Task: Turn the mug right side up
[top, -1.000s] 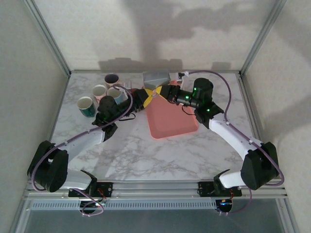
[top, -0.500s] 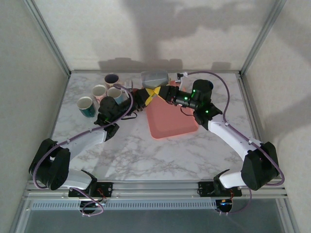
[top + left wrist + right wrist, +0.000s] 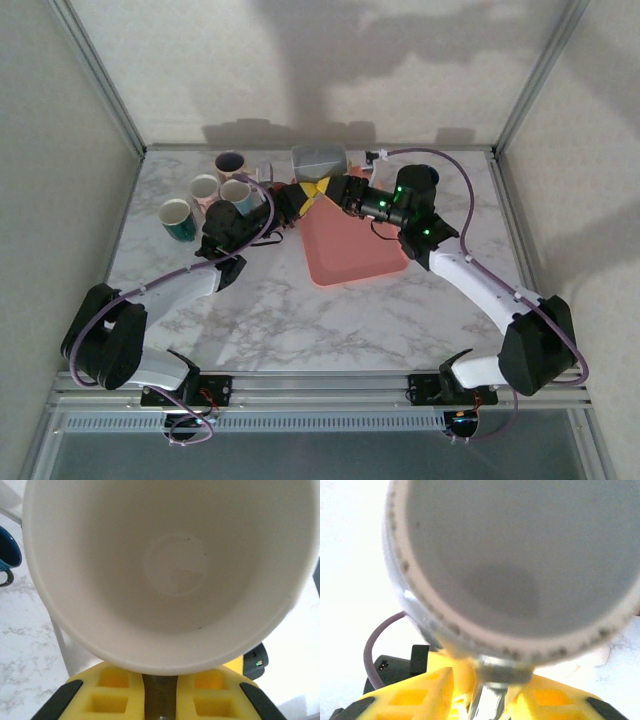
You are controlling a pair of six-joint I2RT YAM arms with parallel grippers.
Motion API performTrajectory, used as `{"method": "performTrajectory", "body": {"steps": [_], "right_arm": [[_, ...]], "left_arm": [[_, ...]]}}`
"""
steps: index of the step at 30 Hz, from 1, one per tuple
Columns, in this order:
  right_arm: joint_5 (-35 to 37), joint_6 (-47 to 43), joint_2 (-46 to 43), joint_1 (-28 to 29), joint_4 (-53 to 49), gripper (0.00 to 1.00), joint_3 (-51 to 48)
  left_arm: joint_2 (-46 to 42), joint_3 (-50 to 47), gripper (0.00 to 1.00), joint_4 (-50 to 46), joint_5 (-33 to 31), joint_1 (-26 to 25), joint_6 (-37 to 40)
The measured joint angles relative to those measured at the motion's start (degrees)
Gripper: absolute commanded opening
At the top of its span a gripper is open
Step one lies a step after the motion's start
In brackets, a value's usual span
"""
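Mug (image 3: 320,160): grey exterior, tapered cylinder. It is seen raised at far centre of table (image 3: 300,320), above far edge of tray (image 3: 355,250). It is tipped on its side, mouth toward L arm, base toward R arm.

Interior (L wrist view) (image 3: 170,575): smooth white glaze, round floor w/ faint ring, thick rounded rim.

Base (R wrist view) (image 3: 520,555): flat grey disc edged by a pale ring w/ dark specks. View is blurred.

L gripper (image 3: 298,197): yellow block fingers w/ square recesses. In its wrist view (image 3: 160,682) they are drawn together on the handle, and the mug is clamped there.

R gripper (image 3: 332,190): yellow fingers (image 3: 415,695) are noted under the base. Whether they are apart or gripping cannot be told.

Tray: salmon-pink, rectangular, rounded corners, raised lip, matte.

Table: white marble pattern, grey veining.

Spare mugs (image 3: 204,188): four, upright, clustered far left beside L arm. One is teal-bodied (image 3: 178,222). One is dark inside (image 3: 231,162).
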Motion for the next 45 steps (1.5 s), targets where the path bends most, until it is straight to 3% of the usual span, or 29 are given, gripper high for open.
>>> {"method": "performTrajectory", "body": {"steps": [4,11,24,37,45], "right_arm": [[2.1,-2.1,-1.1,0.1,-3.3,0.56,-0.2],[6.0,-7.2,-4.8,-0.5,-12.6,0.58,-0.3],[22.0,-25.8,-11.1,-1.9,-40.7,0.59,3.8],[29.4,-41.2,-12.0,-2.0,-52.6,0.6,4.6],[30.8,-45.6,-9.9,-2.1,-55.5,0.6,5.7]], "left_arm": [[-1.2,-0.3,0.0,-1.0,-1.1,0.0,3.8],[-5.6,-0.1,0.0,-10.1,-1.7,-0.1,13.9],[-10.2,7.6,0.0,-40.7,-6.3,-0.1,36.9],[-11.7,16.1,0.0,-74.1,-14.9,-0.1,62.0],[-12.9,16.6,0.0,-92.3,-24.2,-0.1,69.3]]}}
